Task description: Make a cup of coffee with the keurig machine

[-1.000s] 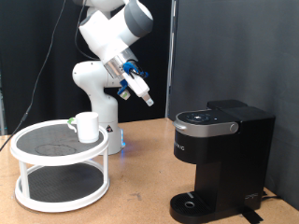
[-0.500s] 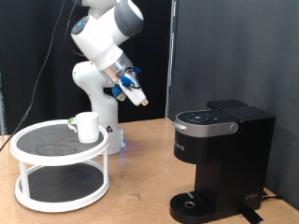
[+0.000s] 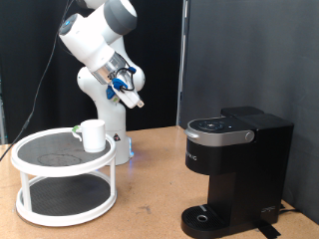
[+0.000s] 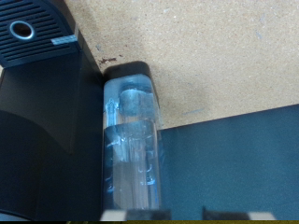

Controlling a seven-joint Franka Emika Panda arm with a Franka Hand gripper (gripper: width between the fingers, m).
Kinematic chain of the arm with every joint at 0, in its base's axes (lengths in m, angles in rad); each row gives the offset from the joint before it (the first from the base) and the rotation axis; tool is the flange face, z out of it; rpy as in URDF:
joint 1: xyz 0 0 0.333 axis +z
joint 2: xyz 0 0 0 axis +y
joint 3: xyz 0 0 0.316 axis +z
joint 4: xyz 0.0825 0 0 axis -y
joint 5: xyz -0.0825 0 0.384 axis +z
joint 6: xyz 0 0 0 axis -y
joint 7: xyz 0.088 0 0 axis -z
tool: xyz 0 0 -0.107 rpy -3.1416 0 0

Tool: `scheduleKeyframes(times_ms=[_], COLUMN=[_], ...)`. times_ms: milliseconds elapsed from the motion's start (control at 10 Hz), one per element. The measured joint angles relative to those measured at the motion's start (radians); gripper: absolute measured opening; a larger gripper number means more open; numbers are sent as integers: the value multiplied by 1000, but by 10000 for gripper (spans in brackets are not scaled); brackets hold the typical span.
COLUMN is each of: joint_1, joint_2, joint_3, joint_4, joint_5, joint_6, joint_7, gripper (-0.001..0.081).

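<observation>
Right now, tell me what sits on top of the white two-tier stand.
On the stand, the cup stands at its upper tier's rear edge. A small object behind the cup is mostly hidden.

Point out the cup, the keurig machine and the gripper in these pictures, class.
cup [image 3: 93, 134], exterior view, its white side.
keurig machine [image 3: 237, 164], exterior view, its black front body.
gripper [image 3: 137, 100], exterior view, between its fingertips.

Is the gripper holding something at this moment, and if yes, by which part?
Nothing shows between the fingers of the gripper; it is up in the air, apart from the cup and the keurig machine.
</observation>
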Motion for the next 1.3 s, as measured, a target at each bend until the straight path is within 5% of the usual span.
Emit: scheduleKeyframes(times_ms=[200,900,1300], joint_1=[-16,-161,-177], joint_2=[-21,-142,-153], joint_3=[-2,-107,-119], joint_4=[-12,-15,-27], joint_5=[-32,-244,-256], joint_6=[-1,-165,-123], joint_7=[1,-31,-71], gripper=[0,0,0])
